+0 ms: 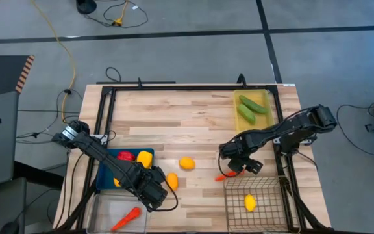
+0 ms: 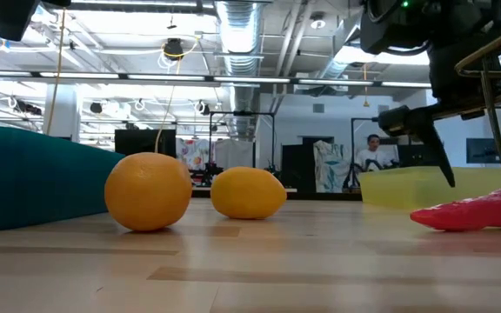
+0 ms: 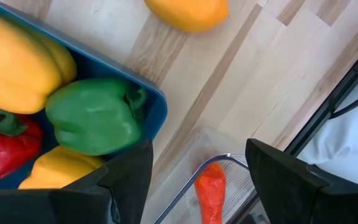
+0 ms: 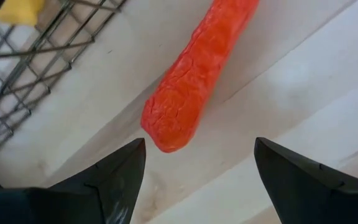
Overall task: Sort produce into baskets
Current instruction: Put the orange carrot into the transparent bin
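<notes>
1. The right gripper (image 4: 194, 171) hung wide open just above a carrot (image 4: 194, 78) lying on the table (image 1: 193, 123) beside the wire mesh basket (image 1: 234, 207).
2. The left gripper (image 3: 197, 186), fingers spread and empty, hovered over the clear bin (image 1: 102, 209) near the blue tray (image 3: 157, 115) at the table's front-left corner.

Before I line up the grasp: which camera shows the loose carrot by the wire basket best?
The right wrist view: the carrot lies large and unobstructed between open fingers. The high view shows it partly hidden under the right gripper; low view, only edge-on; left wrist, not this one.
</notes>
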You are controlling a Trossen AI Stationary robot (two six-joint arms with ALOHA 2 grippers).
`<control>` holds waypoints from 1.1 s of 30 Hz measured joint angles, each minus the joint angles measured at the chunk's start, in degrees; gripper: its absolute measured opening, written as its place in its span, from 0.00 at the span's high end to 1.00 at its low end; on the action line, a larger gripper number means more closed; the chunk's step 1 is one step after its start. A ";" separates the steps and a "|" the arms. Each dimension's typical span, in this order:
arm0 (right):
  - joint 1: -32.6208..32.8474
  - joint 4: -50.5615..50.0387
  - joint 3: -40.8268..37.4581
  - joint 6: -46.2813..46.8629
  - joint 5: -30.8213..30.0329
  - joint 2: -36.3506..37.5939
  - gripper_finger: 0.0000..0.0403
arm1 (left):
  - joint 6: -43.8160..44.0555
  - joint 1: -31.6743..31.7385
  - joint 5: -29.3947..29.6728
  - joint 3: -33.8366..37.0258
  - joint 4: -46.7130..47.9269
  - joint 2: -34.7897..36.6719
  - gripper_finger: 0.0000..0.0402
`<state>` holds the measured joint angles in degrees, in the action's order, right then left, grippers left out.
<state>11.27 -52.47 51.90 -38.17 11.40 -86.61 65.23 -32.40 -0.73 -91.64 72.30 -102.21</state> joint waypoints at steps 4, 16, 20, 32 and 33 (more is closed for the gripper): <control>0.00 0.03 0.00 -3.93 -0.03 0.00 0.19 | 0.02 0.00 0.04 0.00 0.02 0.01 0.39; 0.00 0.27 -0.40 -5.54 2.37 0.00 0.19 | 0.18 0.00 0.24 0.00 -0.01 0.02 0.39; 0.71 2.89 -3.36 -5.87 2.09 0.00 0.19 | 0.17 0.00 1.68 0.00 -0.01 0.02 0.39; 1.09 10.30 -7.14 -4.92 0.51 0.02 0.27 | 0.17 0.04 1.90 0.00 -0.03 0.02 0.39; 1.16 10.52 -7.59 -4.88 0.55 0.02 0.28 | 0.17 0.04 1.90 0.00 -0.01 0.02 0.39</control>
<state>12.43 -41.95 44.31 -43.05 11.96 -86.59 65.41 -32.36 1.17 -91.64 72.29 -102.19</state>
